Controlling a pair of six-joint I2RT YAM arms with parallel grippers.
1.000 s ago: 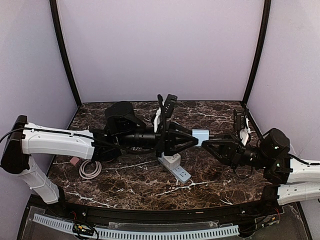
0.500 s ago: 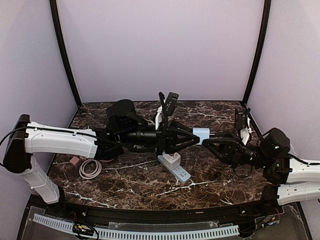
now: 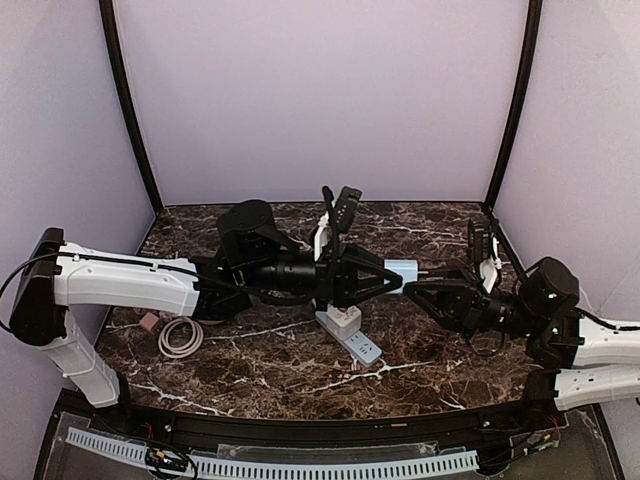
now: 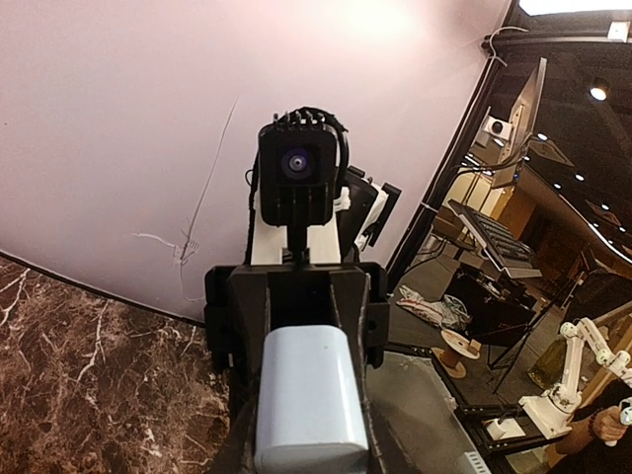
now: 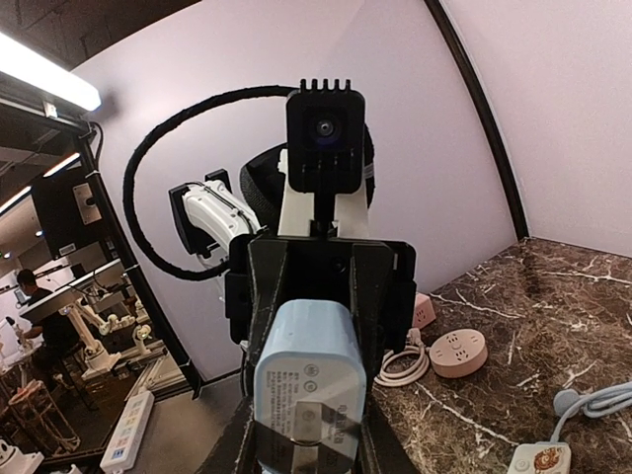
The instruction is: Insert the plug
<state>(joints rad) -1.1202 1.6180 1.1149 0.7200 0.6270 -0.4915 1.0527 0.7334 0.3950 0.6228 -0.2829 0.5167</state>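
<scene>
The light blue plug (image 3: 402, 272) hangs in mid-air over the marble table between my two grippers, which face each other. My left gripper (image 3: 392, 279) has its fingers against the plug's sides; in the left wrist view the plug (image 4: 308, 395) fills the gap between them. My right gripper (image 3: 414, 288) grips the other end; in the right wrist view the plug (image 5: 304, 380) shows its labelled face between the fingers. A white power strip (image 3: 352, 337) lies on the table below the plug.
A pink cube socket (image 3: 149, 321) and a coiled pale cable (image 3: 180, 338) lie at the left. In the right wrist view a round pink socket (image 5: 457, 352) and a white cable (image 5: 592, 403) lie on the marble. Purple walls enclose the table.
My left gripper has drawn its fingers in around the plug. The plug and my right arm have barely moved.
</scene>
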